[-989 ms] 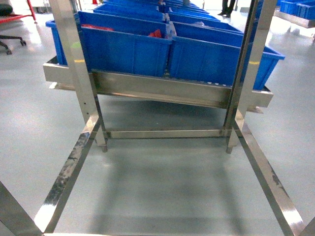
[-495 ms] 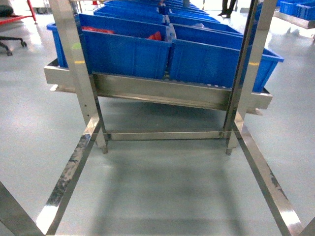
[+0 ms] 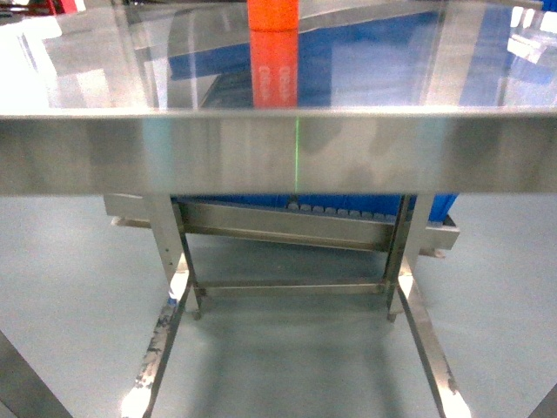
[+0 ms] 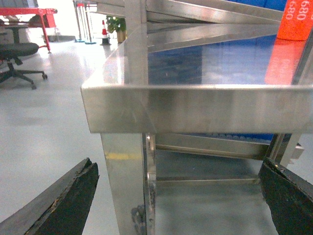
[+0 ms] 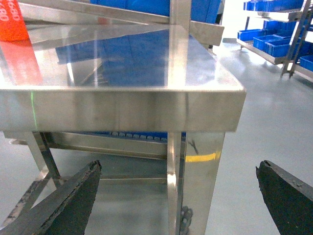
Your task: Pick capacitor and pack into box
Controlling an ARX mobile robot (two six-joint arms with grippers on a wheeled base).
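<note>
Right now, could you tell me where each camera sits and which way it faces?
Head: on the robot, level with the steel table's front edge, facing forward; no robot parts show.
Left wrist: in front of the table's left corner, facing forward; the left pincer is open.
Right wrist: in front of the right corner; the right pincer is open.
All three share the orange block on the tabletop.

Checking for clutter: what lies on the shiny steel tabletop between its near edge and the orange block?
Nothing: in the head view the steel tabletop up to the orange block shows only reflections.
</note>
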